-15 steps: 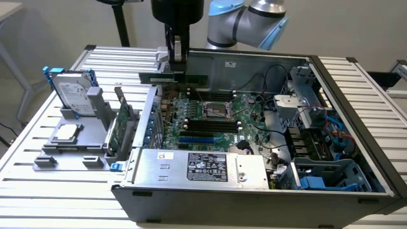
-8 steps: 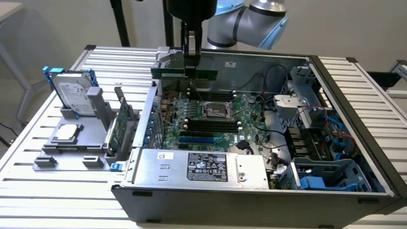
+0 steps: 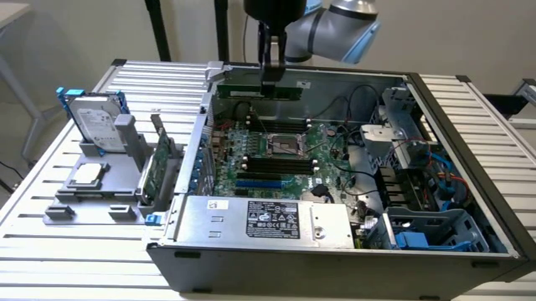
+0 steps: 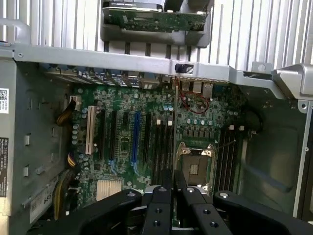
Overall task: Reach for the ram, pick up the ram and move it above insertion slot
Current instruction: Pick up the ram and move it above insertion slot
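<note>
While the power supply [image 3: 268, 219] sits nearest and the motherboard [image 3: 277, 150] beyond, the gripper [image 3: 270, 80], clamped on the ram [image 3: 260, 91], hangs over the case's far side; judging by this, carrying is underway, needing alignment above the slots [image 3: 280, 164]

Gripper [image 3: 270, 80] fingers closed on ram [image 3: 258, 92], held level above motherboard [image 3: 277, 157] inside open computer case [image 3: 335, 251]. Hard drive [image 3: 94, 122] upright in grey holder [image 3: 100, 188], exterior view's left, on slatted surface [image 3: 50, 251].

Pale, plain wall [image 3: 75, 31] behind. White slatted table [image 3: 67, 251] beneath. Dark upright poles [image 3: 157, 28] at the back. Possibly another table's corner [image 3: 12, 12] at the exterior view's left. Soft, even light.
</note>
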Controlling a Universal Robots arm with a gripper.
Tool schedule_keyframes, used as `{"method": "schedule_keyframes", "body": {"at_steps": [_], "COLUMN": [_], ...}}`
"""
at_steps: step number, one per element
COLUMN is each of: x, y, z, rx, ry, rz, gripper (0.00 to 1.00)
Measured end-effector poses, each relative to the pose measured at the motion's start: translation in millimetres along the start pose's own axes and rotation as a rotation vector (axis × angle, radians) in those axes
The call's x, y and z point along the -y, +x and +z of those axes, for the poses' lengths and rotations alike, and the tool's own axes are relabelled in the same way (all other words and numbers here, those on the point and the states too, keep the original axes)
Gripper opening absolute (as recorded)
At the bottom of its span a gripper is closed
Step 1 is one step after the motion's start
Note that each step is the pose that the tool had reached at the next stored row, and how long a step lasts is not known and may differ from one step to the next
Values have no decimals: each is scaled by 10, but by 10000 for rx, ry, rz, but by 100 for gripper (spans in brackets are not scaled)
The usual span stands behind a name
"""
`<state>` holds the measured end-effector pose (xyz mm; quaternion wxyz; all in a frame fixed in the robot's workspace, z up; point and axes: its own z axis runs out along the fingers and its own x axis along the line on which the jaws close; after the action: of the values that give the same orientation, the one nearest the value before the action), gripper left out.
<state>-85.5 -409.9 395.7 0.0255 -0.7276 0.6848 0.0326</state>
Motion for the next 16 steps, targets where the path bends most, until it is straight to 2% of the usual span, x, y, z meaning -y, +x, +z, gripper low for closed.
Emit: {"method": "schedule_keyframes", "body": {"at_steps": [8, 16], "x": [285, 358], "y": [-93, -147], "z": [44, 109], "rx": [0, 1], "ry": [-1, 7], "rz": [1, 93], "gripper": [13, 13]}}
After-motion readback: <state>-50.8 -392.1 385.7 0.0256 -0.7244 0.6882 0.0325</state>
